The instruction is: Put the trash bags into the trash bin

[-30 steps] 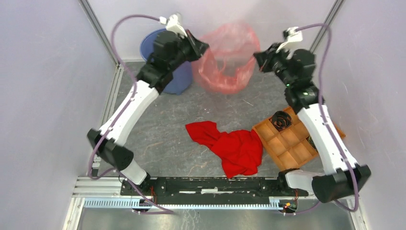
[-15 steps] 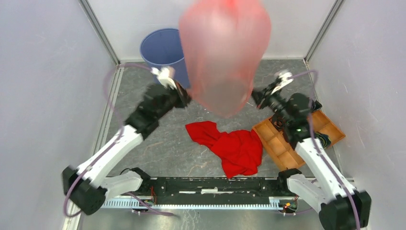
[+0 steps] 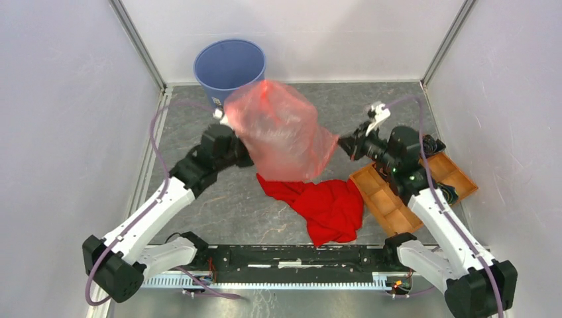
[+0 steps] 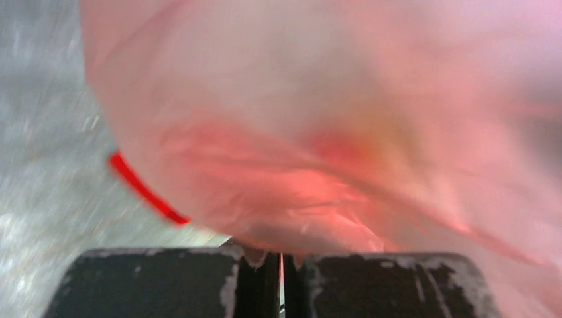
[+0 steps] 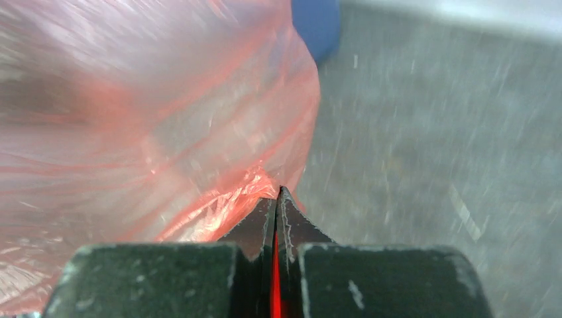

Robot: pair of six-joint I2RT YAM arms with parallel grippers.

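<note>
- Trash bag (image 3: 278,132): held up off the table (image 3: 371,106), mid-scene in the top view, puffed out with air between the two arms. Its lower edge hangs over the top of the red cloth (image 3: 328,205); can't tell if they touch.
- Trash bin (image 3: 199,66): upright, mouth open, at approx 11 o'clock from the bag, in the far-left corner. The bag's far edge overlaps the bin wall in the top view, but the bag isn't in the bin yet.
- Left gripper (image 4: 280,255): jaws closed tight, film bunched at the tips. Pinching the bag's edge on its 9 o'clock side.
- Right gripper (image 5: 276,199): jaws closed too, red film showing in the slit between them. Holds the 3 o'clock side of the bag.
- Handling, my read: very light, no stiffness, glossy so prob. slippery. It balloons and drifts with any quick move, so it won't drop where aimed.
- Film is thin, so it could tear or slip out if the arms pull apart hard.
- Best hold: gathered, crumpled edge rather than a single layer. The two opposite pinches look right for this.
- The bag looks clearly wider than the bin mouth, so prob. needs collapsing and lowering in, not tossing.
- Tray (image 3: 388,199) at 4 o'clock is well apart, no issue.
</note>
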